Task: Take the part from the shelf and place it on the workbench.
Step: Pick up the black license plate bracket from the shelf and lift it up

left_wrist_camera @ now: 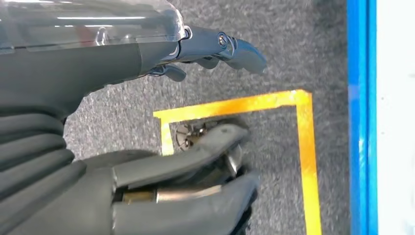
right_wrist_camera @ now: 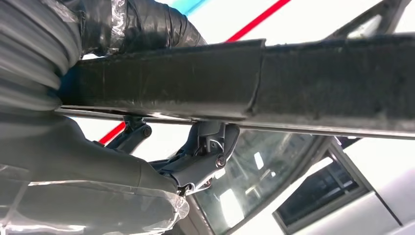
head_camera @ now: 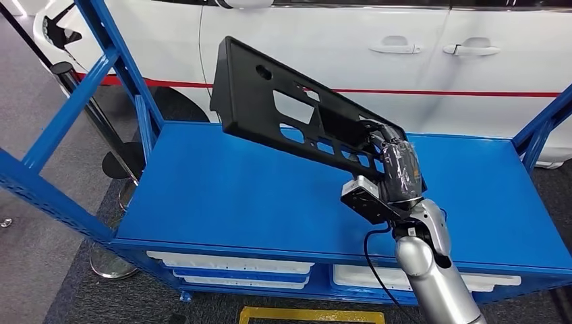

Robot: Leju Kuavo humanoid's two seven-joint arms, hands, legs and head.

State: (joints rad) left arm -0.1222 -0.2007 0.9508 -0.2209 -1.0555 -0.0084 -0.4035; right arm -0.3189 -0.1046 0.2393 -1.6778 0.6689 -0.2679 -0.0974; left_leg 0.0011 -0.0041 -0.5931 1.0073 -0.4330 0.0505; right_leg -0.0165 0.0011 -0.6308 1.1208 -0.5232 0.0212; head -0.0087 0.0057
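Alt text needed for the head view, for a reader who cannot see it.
The robot's right hand holds a long black plastic part with cut-outs, tilted, above the blue shelf. A white car with a red stripe stands behind the shelf.

Legible text — none: no lettering, labels, brands, numbers or signs can be read in any view.

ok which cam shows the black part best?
Head view: the whole part shows, cutouts included, held above the blue shelf by the right robot hand. Right wrist view gives one close-up edge.
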